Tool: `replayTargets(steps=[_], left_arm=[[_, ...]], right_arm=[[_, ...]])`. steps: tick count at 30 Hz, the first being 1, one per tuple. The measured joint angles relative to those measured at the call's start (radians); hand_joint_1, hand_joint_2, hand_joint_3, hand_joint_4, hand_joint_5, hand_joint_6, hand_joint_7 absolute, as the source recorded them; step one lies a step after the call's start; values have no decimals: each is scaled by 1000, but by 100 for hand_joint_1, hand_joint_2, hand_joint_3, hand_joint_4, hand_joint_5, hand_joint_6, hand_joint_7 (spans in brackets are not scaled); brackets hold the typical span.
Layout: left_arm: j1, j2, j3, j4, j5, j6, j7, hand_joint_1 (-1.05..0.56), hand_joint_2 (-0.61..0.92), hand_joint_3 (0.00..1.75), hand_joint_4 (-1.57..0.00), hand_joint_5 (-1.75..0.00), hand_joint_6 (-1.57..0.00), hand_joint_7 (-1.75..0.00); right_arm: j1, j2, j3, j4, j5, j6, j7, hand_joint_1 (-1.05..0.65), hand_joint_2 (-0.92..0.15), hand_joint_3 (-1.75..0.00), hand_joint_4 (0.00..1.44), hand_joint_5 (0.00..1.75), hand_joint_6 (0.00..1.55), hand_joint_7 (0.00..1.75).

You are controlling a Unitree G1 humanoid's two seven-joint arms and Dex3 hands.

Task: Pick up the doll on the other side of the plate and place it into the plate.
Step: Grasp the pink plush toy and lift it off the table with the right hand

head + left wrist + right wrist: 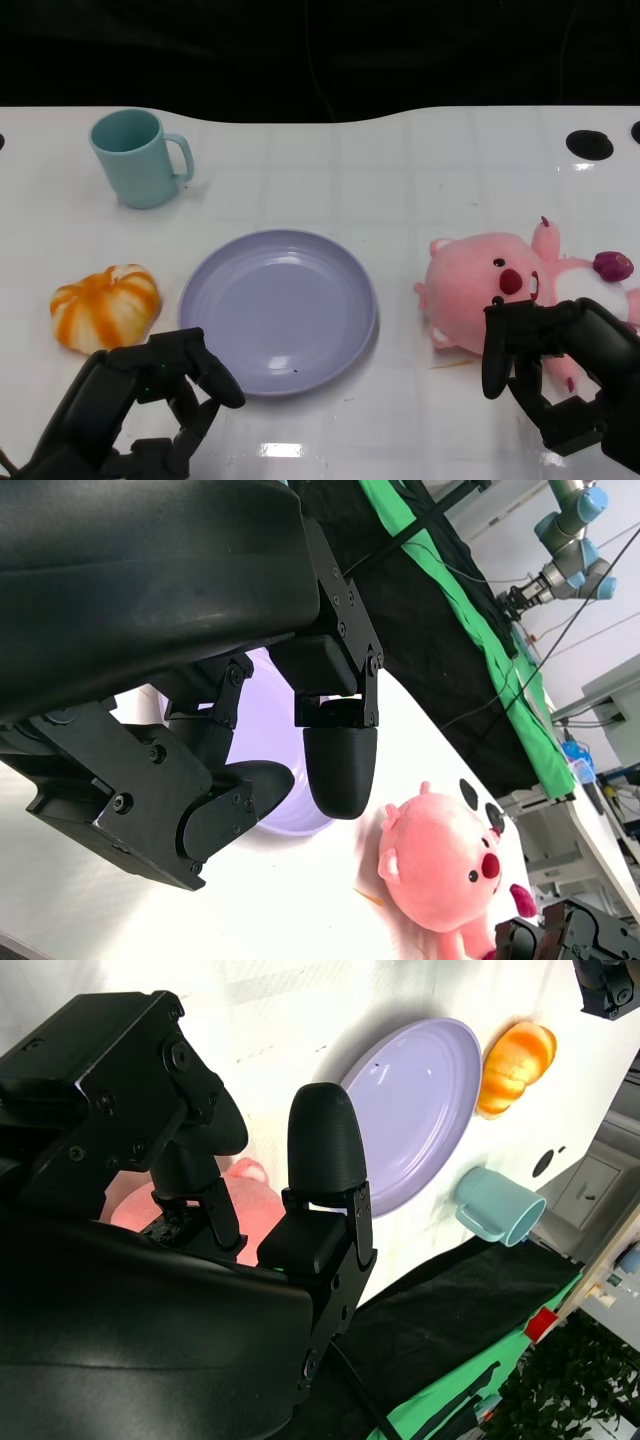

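Note:
The pink plush doll point(490, 275) lies on the white table to the right of the lavender plate point(275, 310). My right hand point(565, 370) hovers over the doll's lower body with its fingers nearly closed and bent down, holding nothing. The right wrist view shows the doll point(245, 1175) just beyond those fingers point(320, 1150), with the plate point(420, 1100) farther off. My left hand point(140, 400) hovers at the plate's near left rim, empty. From the left wrist I see the plate point(268, 715), the doll point(440, 865) and the right hand point(570, 935).
A teal mug point(140, 155) stands at the back left. An orange-and-white pumpkin toy point(105, 305) lies left of the plate, close to my left hand. Two black holes point(590, 143) mark the table's far right. A black cloth backs the far edge.

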Motion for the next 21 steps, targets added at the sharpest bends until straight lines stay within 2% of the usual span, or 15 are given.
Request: replayTargets(steps=[2, 7, 8, 10, 12, 14, 16, 21], left_arm=[[0, 1, 1, 0, 0, 0, 0, -6, 55, 106, -76, -155, -84, -113], [0, 1, 1, 0, -2, 1, 0, -5, 55, 106, -76, -152, -83, -113], [0, 1, 1, 0, -2, 1, 0, -5, 55, 106, -76, -152, -83, -113], [-1, 1, 1, 1, -2, 1, 0, -5, 55, 106, -76, -152, -83, -113], [-4, 1, 1, 5, -1, 1, 0, -4, 54, 106, -77, -152, -84, -113], [-7, 1, 1, 9, 1, -1, 0, -4, 54, 107, -78, -153, -84, -113], [-7, 1, 1, 12, 1, -2, 0, -5, 54, 107, -77, -153, -83, -113], [-8, 1, 1, 12, 0, -1, 0, -5, 54, 107, -77, -153, -83, -114]], right_arm=[[0, 2, 0, 3, 0, -4, -2, 15, -36, -134, 82, 166, 79, 135], [-3, 14, -8, 4, 13, -4, -16, 12, -42, -112, 75, 132, 73, 104], [-5, 15, -10, 4, 17, -4, -16, 9, -45, -102, 72, 125, 71, 95], [-11, 15, -14, 5, 25, -4, -16, 1, -58, -70, 64, 108, 65, 71], [-25, 15, -17, 8, 30, -6, -16, -11, -72, -38, 48, 92, 54, 49], [-37, 10, -20, 8, 20, -6, -20, -21, -83, -17, 40, 81, 48, 35], [-43, -2, -21, 8, -7, -8, -31, -31, -86, -8, 30, 73, 38, 25], [-55, -40, -30, 9, -68, -20, -41, -41, -88, -2, 12, 61, 24, 14]])
